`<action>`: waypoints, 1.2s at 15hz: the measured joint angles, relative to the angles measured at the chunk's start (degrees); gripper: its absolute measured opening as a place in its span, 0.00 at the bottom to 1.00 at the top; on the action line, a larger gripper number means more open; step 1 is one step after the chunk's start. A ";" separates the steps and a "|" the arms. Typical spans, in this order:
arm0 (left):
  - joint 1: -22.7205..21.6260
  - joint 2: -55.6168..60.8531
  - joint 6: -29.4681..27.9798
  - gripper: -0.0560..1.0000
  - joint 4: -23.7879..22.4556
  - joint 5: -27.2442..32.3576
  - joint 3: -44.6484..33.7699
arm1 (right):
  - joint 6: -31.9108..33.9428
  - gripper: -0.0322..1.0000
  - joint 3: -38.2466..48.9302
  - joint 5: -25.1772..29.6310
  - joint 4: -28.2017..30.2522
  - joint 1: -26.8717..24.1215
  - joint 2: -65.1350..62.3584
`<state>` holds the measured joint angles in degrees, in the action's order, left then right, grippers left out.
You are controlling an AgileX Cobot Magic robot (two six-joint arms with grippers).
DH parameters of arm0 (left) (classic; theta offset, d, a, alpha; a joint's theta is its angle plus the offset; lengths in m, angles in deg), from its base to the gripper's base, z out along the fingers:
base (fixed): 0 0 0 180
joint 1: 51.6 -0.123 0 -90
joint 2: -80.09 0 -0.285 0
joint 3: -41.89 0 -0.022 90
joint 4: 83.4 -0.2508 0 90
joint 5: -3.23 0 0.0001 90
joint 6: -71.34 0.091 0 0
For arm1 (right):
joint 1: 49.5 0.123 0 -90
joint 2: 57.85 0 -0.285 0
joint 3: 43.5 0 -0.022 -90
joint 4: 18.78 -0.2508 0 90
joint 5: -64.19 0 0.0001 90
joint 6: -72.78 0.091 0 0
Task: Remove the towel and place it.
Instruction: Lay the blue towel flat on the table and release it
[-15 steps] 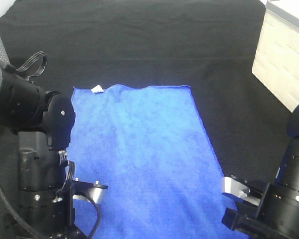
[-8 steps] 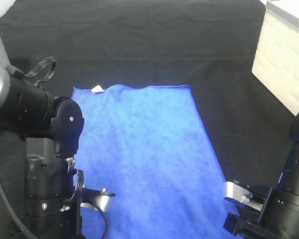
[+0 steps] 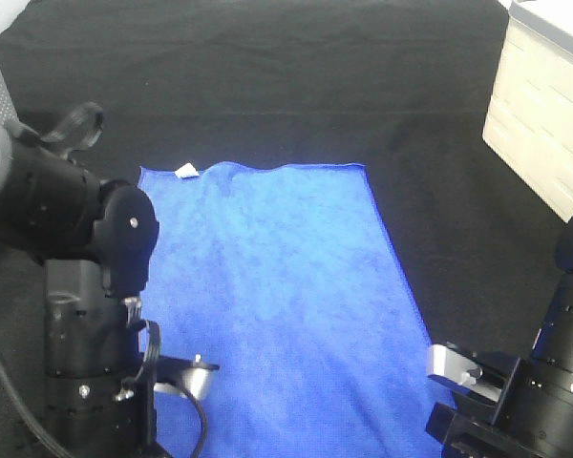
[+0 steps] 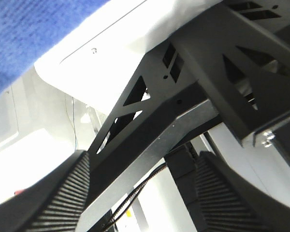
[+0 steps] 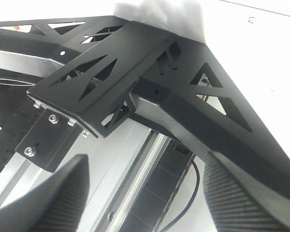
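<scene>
Landmark: cream ribbed box (image 3: 542, 110), standing at the far right of the desk; every place below is read from it.
Desk cover: black woven cloth (image 3: 267, 86), spread from the box across to the opposite side.
Towel: royal-blue towel (image 3: 277, 305), lying flat and unfolded on the cloth, well apart from the box, nearer the camera and off to the side.
Tag: small white tag (image 3: 184, 172), on the far towel corner that lies farthest across from the box.
Long axis: runs from the far hem toward the camera and out of the bottom of the high view; the near hem is not seen.
Left arm (image 3: 86, 286): at the long edge turned away from the box, its body overlapping that edge in the high view.
Right arm (image 3: 544, 391): on the box side, just beside the near stretch of the towel's edge, nearer the camera than the box.
Left gripper (image 4: 140, 205): jaws spread, ribbed fingers (image 4: 63, 193) apart with nothing between; a patch of towel shows in this wrist view.
Right gripper (image 5: 150, 208): jaws spread and empty; its wrist view shows black framework (image 5: 150, 96) and no towel.
Deciding relation (judged): the towel lies ahead of and between the two pairs of jaws, its near end toward them. Each arm fronts one long edge, so a two-arm pinch at the near corners seems called for. The left arm looks slightly nearer the fabric.
</scene>
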<state>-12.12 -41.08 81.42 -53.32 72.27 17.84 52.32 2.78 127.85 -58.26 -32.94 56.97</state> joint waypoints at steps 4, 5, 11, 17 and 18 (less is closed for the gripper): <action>0.00 7.85 -0.52 0.62 -0.29 0.23 0.46 | 0.00 0.66 -3.09 1.49 0.23 -0.06 -8.19; 0.00 9.28 -1.15 0.62 -0.80 0.29 1.60 | 0.40 0.66 -5.39 1.60 0.57 -0.11 -11.00; -5.56 11.40 -8.31 0.62 -16.10 -2.06 15.36 | 5.61 0.66 -25.84 3.27 13.01 -3.44 -16.50; -22.46 2.64 -8.08 0.62 -17.13 -5.56 33.52 | 2.46 0.66 -57.18 5.90 12.95 -12.32 0.11; -24.06 0.52 -8.08 0.62 -16.90 -5.67 37.07 | 2.75 0.66 -62.11 5.90 13.41 -12.32 3.95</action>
<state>-36.19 -40.57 73.34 -70.22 66.59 54.91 55.07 -59.33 133.75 -44.85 -45.26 60.92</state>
